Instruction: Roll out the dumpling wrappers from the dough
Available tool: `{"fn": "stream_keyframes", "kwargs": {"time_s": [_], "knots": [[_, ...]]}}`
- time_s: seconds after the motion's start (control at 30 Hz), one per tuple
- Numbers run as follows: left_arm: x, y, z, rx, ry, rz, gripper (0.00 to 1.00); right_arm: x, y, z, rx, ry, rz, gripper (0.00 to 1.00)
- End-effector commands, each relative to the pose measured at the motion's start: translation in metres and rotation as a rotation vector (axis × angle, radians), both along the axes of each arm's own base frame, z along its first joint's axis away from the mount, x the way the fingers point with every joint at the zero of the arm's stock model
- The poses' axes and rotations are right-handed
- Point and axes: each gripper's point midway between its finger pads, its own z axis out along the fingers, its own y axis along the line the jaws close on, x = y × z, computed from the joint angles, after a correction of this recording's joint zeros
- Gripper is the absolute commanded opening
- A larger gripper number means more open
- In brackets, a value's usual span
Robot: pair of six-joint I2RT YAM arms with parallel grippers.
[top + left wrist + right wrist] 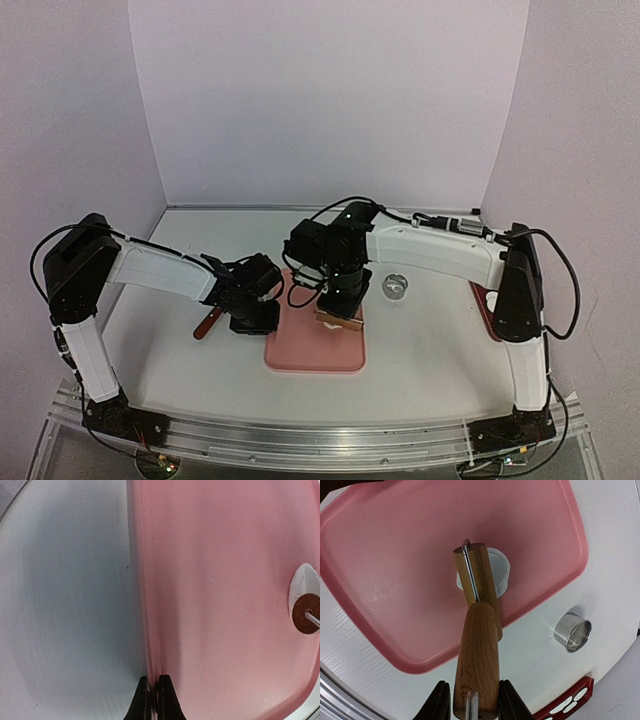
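Rolling step: right gripper clamps rolling pin handle, roller on dough, pink board. Left gripper pinches the board's left edge. Next probably needs firm, even strokes.

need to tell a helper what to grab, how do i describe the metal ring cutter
Find the pink board mid-table. Beside its far right corner, on the white table, stands the ring cutter: a short, hollow, shiny metal cylinder, unlike the wooden roller nearby.
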Motion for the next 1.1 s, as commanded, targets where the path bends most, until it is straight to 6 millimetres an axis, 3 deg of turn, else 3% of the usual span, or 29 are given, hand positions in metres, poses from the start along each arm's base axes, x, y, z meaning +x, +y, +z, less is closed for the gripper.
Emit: {"fn": "stream_keyframes", "kwargs": {"time_s": [0.0, 0.27, 0.73, 0.9, 1.07], "knots": [[0.007, -0.005, 0.017, -0.052, -0.043, 0.014, 0.00, -0.015, -0.011, -0.071, -0.118, 0.156, 0.001, 0.00], [0.002, -0.003, 0.016, -0.065, -0.037, 0.016, 0.00, -0.006, -0.010, -0.088, -0.152, 0.127, -0.027, 0.00], [-0.007, 0.000, 0.012, -0.092, -0.020, 0.008, 0.00, -0.011, -0.004, -0.125, -0.174, 0.192, -0.017, 0.00], [-0.010, 0.003, 0.007, -0.076, 0.003, 0.022, 0.00, -0.014, 0.007, -0.119, -0.123, 0.219, -0.028, 0.00], [-0.015, 0.006, 0.002, -0.070, 0.024, 0.024, 0.00, -0.014, 0.014, -0.081, -0.056, 0.201, -0.063, 0.00]]}}
